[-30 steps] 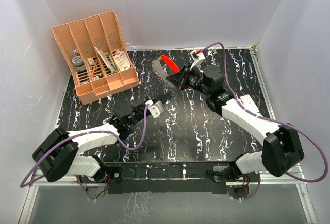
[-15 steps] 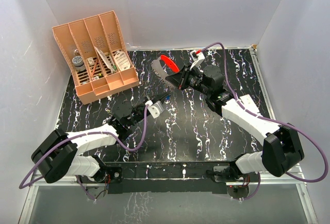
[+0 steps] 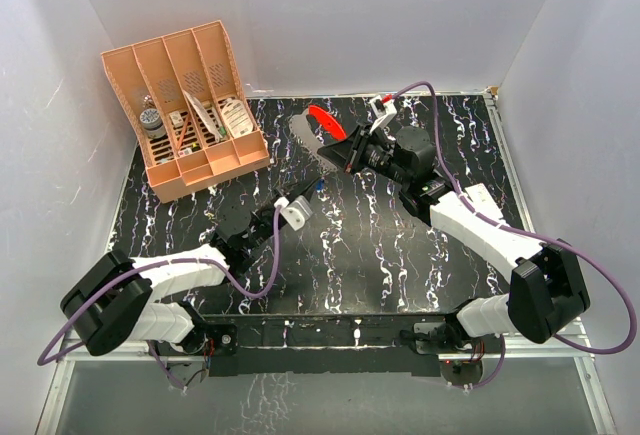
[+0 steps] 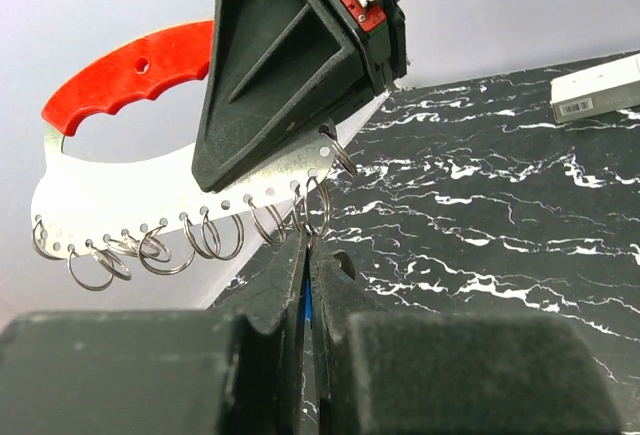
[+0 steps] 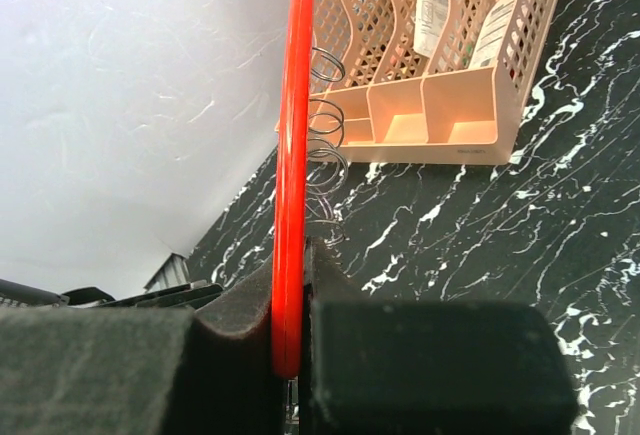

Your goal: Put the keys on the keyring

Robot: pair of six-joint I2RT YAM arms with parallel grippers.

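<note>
While the top view only shows a blue speck, the left wrist view has the key (image 4: 306,303) pinched in the closed left gripper (image 4: 308,255), tip just under the small wire rings (image 4: 205,240) hanging off the keyring (image 4: 130,70). Just ahead, the right gripper (image 5: 290,265) clamps the keyring edge-on, aloft. Versus a second ago the left gripper sits slightly higher, drawn a little back to the left.

Pinches keyring (image 5: 291,145) edge-on and upright in right gripper (image 5: 290,277); wire rings (image 5: 327,160) just beside keyring, organizer (image 5: 440,115) beyond keyring.
</note>
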